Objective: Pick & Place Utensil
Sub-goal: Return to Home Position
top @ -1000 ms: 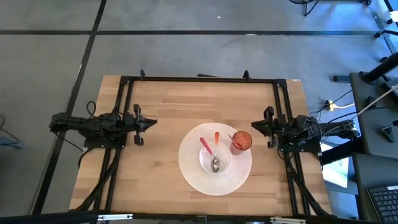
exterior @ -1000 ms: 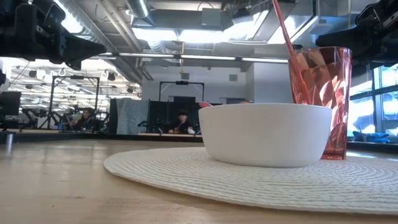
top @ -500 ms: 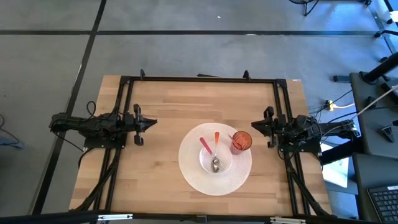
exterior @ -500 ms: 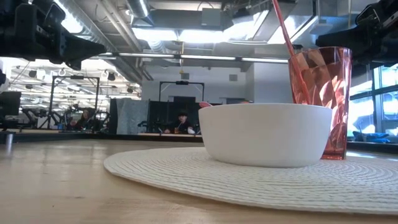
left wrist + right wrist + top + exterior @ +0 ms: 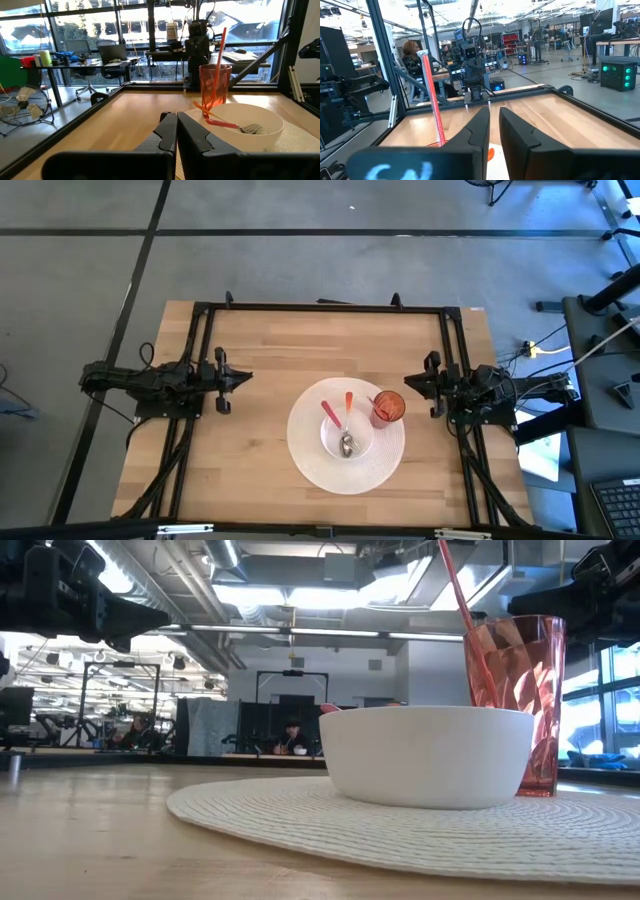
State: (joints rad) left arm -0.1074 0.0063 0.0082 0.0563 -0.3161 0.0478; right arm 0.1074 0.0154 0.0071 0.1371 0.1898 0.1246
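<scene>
Nothing had moved since the earlier frames; spoon (image 5: 348, 401) and fork (image 5: 329, 414) lay in the bowl (image 5: 366, 444); straw (image 5: 455, 585) stood in the cup (image 5: 390, 408) beside it, both on the mat (image 5: 308, 465); left gripper (image 5: 249, 377), closed, and right gripper (image 5: 407, 383), slightly open, both empty, hung at opposite table (image 5: 260, 340) sides.

A round white woven placemat (image 5: 305, 462) lies on the light wooden surface (image 5: 270, 350), which is bounded by a black metal frame (image 5: 320, 307). The floor (image 5: 300, 250) around it is grey. In the room beyond, a person (image 5: 291, 733) sits at a far desk and a wire fan (image 5: 24, 107) stands on the floor.
</scene>
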